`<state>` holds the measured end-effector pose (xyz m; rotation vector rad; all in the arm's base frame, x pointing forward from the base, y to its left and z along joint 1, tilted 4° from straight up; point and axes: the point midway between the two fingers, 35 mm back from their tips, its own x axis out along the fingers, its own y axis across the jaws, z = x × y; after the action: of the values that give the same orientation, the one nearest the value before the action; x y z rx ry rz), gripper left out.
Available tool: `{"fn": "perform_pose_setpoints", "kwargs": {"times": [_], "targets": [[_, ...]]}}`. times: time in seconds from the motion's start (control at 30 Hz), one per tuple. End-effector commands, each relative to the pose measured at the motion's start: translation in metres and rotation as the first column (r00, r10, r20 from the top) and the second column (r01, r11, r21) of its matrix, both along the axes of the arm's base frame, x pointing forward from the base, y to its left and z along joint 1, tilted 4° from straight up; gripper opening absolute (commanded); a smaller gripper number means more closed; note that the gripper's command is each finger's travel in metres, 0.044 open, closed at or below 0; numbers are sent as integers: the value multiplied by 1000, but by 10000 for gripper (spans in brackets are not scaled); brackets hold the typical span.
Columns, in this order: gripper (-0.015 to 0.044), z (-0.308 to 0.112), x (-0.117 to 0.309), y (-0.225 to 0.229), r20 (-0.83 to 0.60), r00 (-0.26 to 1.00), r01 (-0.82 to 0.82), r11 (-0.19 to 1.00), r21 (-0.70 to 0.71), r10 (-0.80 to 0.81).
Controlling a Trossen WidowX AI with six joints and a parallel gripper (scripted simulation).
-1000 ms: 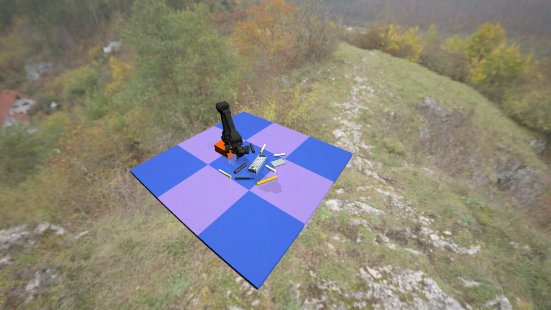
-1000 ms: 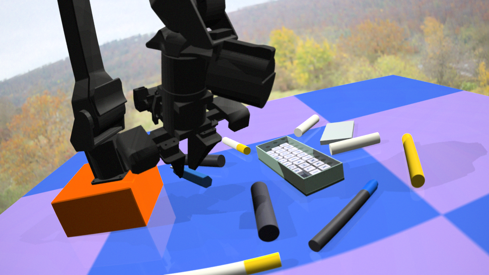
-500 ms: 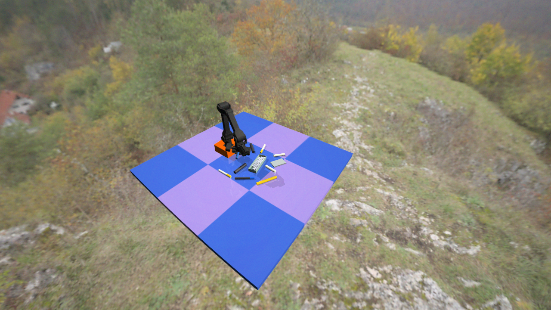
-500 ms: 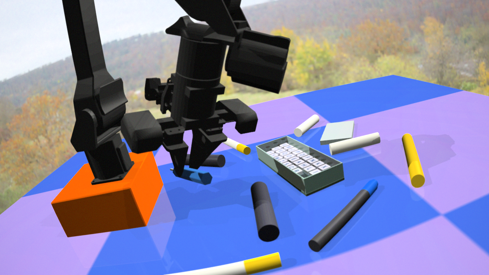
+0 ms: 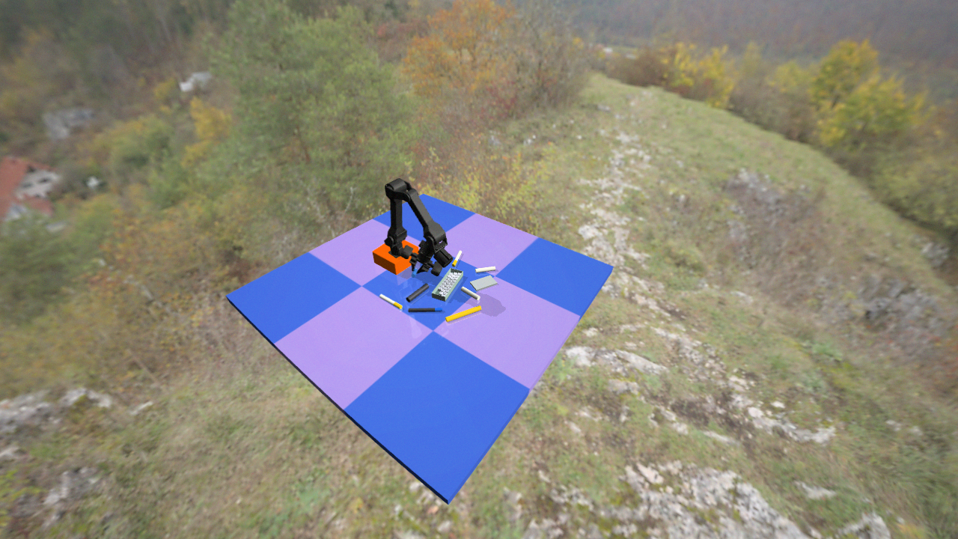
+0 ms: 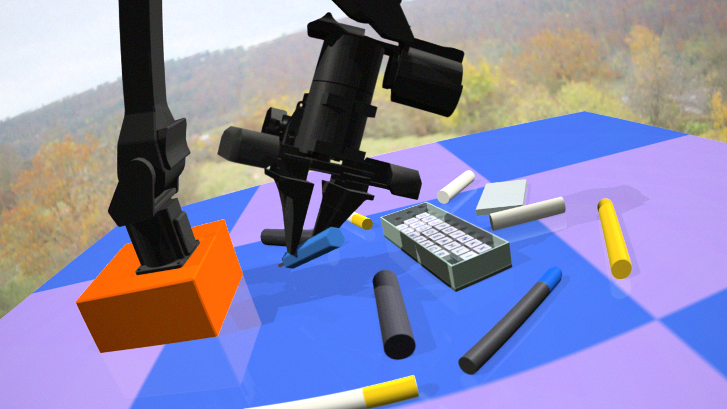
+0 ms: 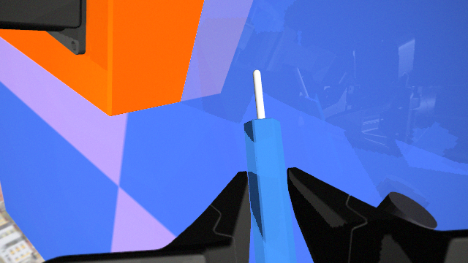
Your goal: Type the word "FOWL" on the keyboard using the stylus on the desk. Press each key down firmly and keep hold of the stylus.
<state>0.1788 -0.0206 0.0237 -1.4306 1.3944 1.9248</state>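
Note:
My gripper [image 6: 304,246] [image 7: 267,178] is shut on the blue six-sided stylus [image 6: 321,243] [image 7: 266,146], between the keyboard and the arm's base. The stylus is held slantwise above the mat. Its thin tip [image 6: 280,264] [image 7: 258,95] points down and towards the orange base, white in the wrist view, and its thick end rises towards the keyboard side. The keyboard [image 6: 483,268] [image 5: 447,284] has rows of white lettered keys inside a grey-green walled case. It stands to the right of the gripper in the exterior view. Its letters are small and partly shaded.
The orange base block [image 6: 147,310] [image 7: 146,55] is beside the stylus tip. A thick dark cylinder [image 6: 393,315] and a dark pen with a blue end [image 6: 508,325] lie before the keyboard. A grey slab [image 6: 503,194], white cylinders and a yellow marker [image 6: 614,236] lie beyond it.

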Motion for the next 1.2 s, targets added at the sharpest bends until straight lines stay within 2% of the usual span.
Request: {"fn": "perform_pose_setpoints", "kwargs": {"times": [0.0, 0.27, 0.63, 1.0, 1.17], "targets": [[0, 4, 14, 2, 37, 999, -3, 992, -127, 8], [0, 12, 41, 12, 152, 987, 8, 938, -348, 48], [0, 27, 80, 43, 379, 908, 76, 823, -563, 175], [0, 47, 117, 94, 627, 688, 197, 737, -647, 366], [0, 50, 121, 103, 657, 645, 214, 734, -645, 391]]}}
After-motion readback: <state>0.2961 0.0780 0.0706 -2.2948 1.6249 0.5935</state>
